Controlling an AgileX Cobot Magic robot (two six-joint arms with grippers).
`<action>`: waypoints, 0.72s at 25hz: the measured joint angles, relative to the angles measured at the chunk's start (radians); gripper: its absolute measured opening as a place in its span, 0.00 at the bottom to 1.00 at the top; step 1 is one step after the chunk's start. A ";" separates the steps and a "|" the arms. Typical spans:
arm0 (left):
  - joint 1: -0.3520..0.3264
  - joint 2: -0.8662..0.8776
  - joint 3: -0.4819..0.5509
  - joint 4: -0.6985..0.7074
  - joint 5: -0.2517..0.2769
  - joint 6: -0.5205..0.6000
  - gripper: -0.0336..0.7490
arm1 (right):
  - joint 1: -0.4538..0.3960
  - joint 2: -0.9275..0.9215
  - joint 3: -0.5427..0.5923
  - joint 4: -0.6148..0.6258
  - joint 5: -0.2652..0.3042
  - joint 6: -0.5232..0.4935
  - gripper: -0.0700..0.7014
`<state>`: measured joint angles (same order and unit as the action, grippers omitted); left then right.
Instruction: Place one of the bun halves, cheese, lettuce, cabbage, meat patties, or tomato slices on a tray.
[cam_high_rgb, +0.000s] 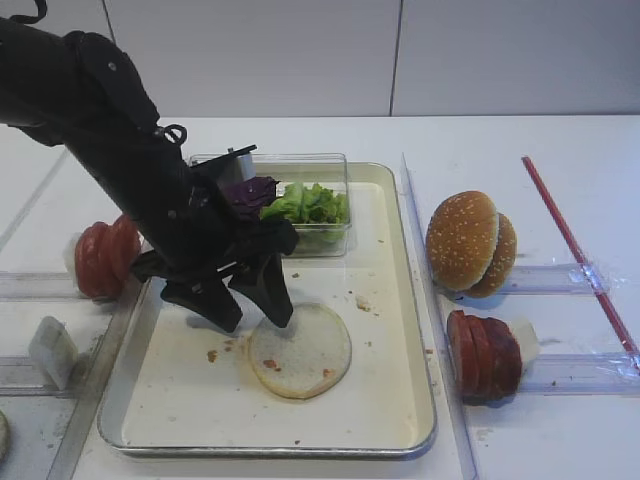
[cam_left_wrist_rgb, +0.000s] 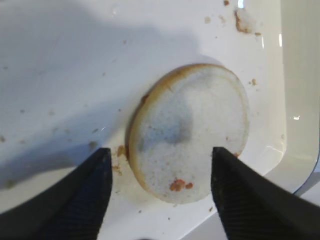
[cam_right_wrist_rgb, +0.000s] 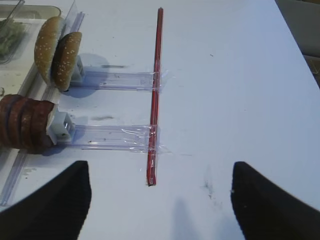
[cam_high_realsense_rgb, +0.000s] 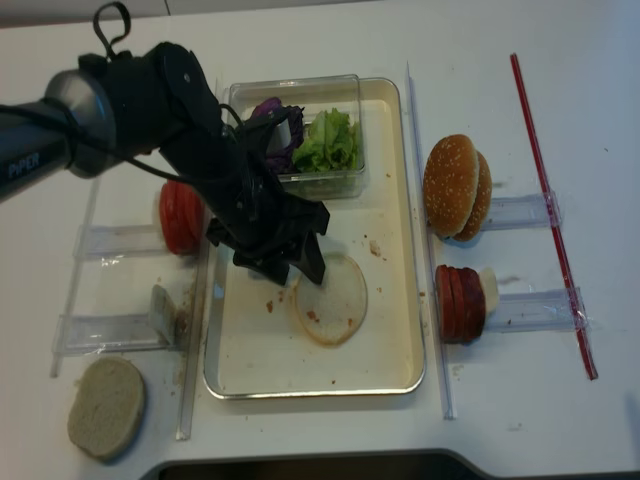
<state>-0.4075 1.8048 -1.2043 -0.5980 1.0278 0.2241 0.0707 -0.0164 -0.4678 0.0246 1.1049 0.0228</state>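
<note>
Black left arm (cam_high_realsense_rgb: 170, 120) — grey link lettered PIPER, looped black cable, matte black wedge-shaped fingers (cam_left_wrist_rgb: 80, 200)

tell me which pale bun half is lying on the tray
The bun half under the open left gripper lies flat on the tray; the other pale bun half sits on the table beyond its front-left corner.

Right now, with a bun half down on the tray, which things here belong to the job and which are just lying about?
Job:
tray
bun half lying on the tray
spare bun half
lettuce
cabbage
tomato slices
meat patties
left claw, open over the bun half

Lying about:
sesame bun
red straw
clear box
</note>
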 joint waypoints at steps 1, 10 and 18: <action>0.000 0.000 0.000 0.000 0.000 0.000 0.57 | 0.000 0.000 0.000 0.000 0.000 0.000 0.85; 0.000 0.000 -0.186 0.212 0.170 -0.188 0.60 | 0.000 0.000 0.000 0.000 0.000 -0.001 0.85; 0.000 -0.036 -0.300 0.413 0.189 -0.312 0.60 | 0.000 0.000 0.000 0.000 0.000 -0.001 0.85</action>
<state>-0.4075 1.7686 -1.5040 -0.1853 1.2165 -0.0883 0.0707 -0.0164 -0.4678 0.0246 1.1049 0.0214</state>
